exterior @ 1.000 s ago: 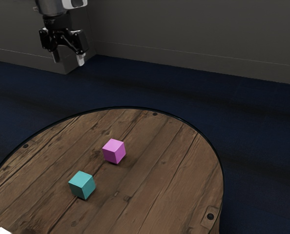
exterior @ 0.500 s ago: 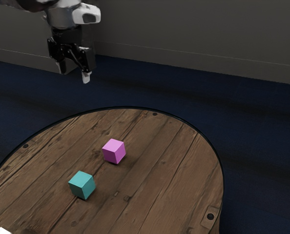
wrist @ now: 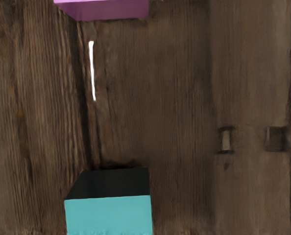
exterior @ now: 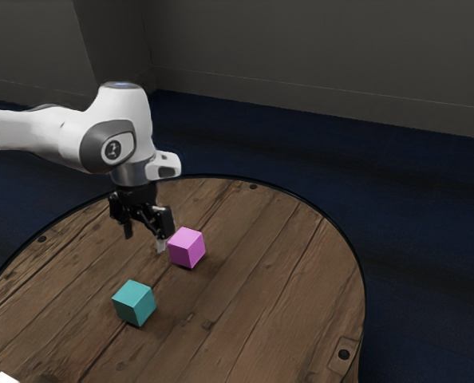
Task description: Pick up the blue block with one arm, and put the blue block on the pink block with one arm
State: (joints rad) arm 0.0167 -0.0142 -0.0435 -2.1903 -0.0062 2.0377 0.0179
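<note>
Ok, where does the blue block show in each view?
Exterior view: blue block on the table, lower left, nearer the camera than the pink block.
Wrist view: blue block apart from the pink block, bare planks between them.
Shared landmark: the pink block.

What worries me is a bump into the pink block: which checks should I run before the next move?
1. The blue block sits flat on the table with nothing on it: ok.
2. The pink block has a bare top to receive it: ok.
3. The two blocks stand apart, with bare wood between them: ok.
4. The end effector is open and empty: ok.
5. The end effector is centred over the blue block: no. In the exterior view it appears next to the pink block, above the table.
</note>
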